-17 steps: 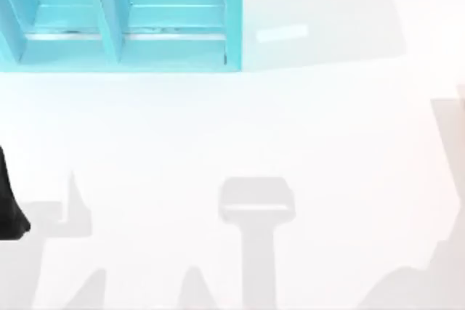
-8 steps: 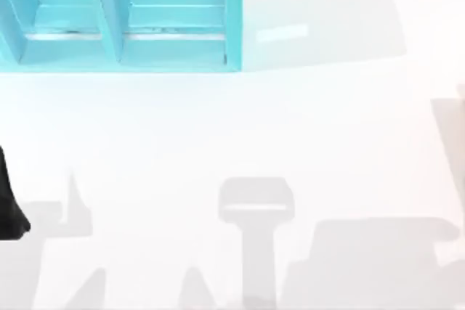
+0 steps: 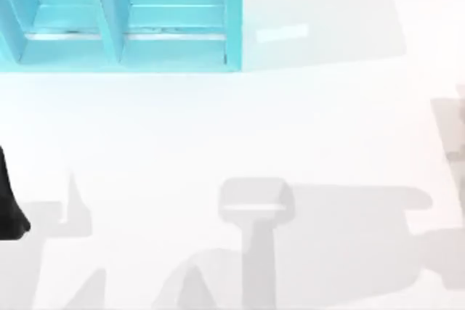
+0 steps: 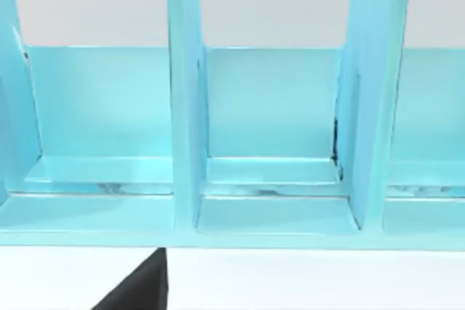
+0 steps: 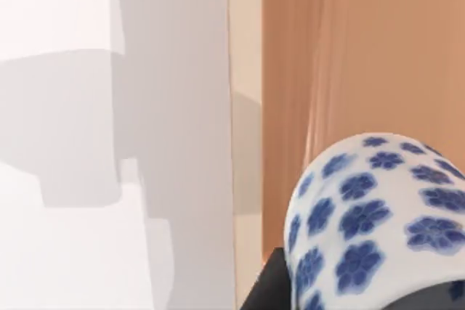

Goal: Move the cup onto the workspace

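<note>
The cup [image 5: 370, 223], white with blue flowers, sits very close in the right wrist view. A black finger [image 5: 266, 290] of my right gripper presses against its side, so the gripper is shut on it. Behind the cup in that view is the edge of the workspace [image 5: 73, 179] and brown floor beyond it. In the top view the workspace [image 3: 218, 128] is a wide white table crossed by arm shadows. A black part of my left arm [image 3: 10, 205] rests at the table's left edge.
A teal-blue shelf unit [image 3: 109, 19] with upright dividers stands at the back left of the table. The left wrist view faces its compartments [image 4: 185, 107] from close by. The floor [image 5: 363, 49] lies past the table edge.
The large shadow at the table's lower right has slid up and toward the left. The left arm has not moved.
</note>
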